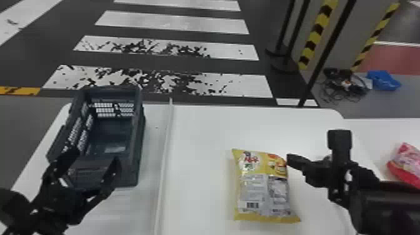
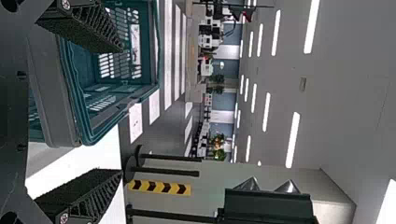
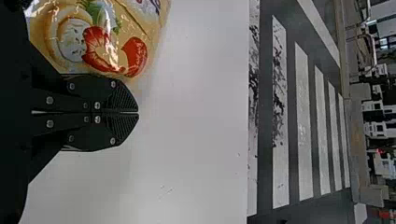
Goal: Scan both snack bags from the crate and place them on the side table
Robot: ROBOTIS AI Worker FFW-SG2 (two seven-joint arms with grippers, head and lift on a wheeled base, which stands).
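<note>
My left gripper (image 1: 95,157) stands open over the near end of the dark crate (image 1: 139,134). In the left wrist view, the left gripper (image 2: 120,111) has a wide gap between its fingers, with the crate (image 2: 77,93) beside and beyond them. The yellow snack bag (image 1: 262,187) lies flat on the white table, barcode side up. Just right of its upper edge is my right gripper (image 1: 290,160). In the right wrist view, the right gripper (image 3: 138,112) is shut on nothing, close beside the yellow bag (image 3: 107,42). A pink and red snack bag (image 1: 406,162) lies on the side table.
A raised white strip (image 1: 165,150) runs between the crate and the yellow bag. The side table (image 1: 368,137) adjoins the main table (image 1: 200,134) on the right. Barrier posts (image 1: 286,64) stand on the floor beyond.
</note>
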